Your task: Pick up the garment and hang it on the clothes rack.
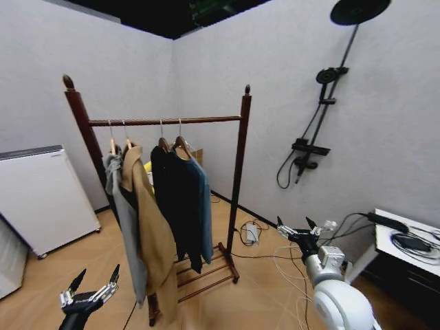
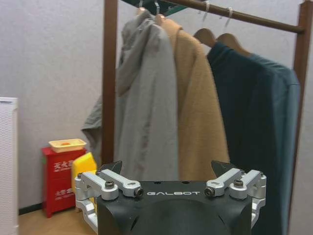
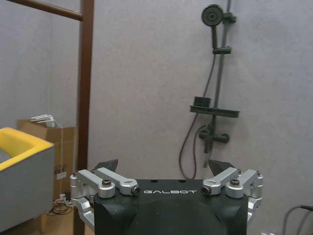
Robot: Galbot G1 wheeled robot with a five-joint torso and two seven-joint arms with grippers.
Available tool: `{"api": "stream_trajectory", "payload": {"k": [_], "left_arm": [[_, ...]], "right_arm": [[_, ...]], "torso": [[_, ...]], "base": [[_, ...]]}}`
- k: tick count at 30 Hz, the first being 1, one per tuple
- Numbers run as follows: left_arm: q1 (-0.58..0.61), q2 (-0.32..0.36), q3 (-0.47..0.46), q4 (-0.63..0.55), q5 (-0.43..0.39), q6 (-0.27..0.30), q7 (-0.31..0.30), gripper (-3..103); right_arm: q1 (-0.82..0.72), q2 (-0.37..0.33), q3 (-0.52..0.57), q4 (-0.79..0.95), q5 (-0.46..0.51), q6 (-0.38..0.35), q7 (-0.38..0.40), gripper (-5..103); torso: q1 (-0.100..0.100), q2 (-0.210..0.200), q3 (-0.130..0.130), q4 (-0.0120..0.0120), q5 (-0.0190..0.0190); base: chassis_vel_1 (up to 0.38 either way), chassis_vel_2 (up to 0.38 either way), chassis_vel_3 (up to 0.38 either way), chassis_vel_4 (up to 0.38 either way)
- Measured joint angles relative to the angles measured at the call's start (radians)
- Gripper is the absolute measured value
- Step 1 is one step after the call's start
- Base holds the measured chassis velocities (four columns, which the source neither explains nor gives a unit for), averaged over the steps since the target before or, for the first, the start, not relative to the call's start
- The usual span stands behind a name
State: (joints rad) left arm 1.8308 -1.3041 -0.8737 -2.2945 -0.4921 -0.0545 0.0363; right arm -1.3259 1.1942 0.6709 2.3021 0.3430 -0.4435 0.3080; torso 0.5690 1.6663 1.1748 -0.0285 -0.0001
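Both end effectors [image 1: 93,284] [image 1: 297,227] hover spread and empty; garment [image 1: 201,199] hangs on clothes rack [image 1: 238,172]

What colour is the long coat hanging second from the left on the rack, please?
Tan long coat, clearest in the left wrist view.

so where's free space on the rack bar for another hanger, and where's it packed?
Free: the clothes rack bar between the garment hanger and the right post. Crowded: four hangers bunch from the left post to mid-bar, grey hooded jacket, tan coat, black garment, then the teal one. Left gripper and right gripper hang open, low.
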Motion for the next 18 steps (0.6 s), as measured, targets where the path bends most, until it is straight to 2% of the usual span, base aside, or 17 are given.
{"api": "stream_trajectory", "payload": {"k": [18], "left_arm": [[0.0, 0.0, 0.0, 0.0, 0.0, 0.0, 0.0, 100]], "right_arm": [[-0.015, 0.0, 0.018, 0.011, 0.007, 0.007, -0.005, 100]], "torso": [[0.0, 0.0, 0.0, 0.0003, 0.0001]], "base": [[0.005, -0.257, -0.254, 0.006]]}}
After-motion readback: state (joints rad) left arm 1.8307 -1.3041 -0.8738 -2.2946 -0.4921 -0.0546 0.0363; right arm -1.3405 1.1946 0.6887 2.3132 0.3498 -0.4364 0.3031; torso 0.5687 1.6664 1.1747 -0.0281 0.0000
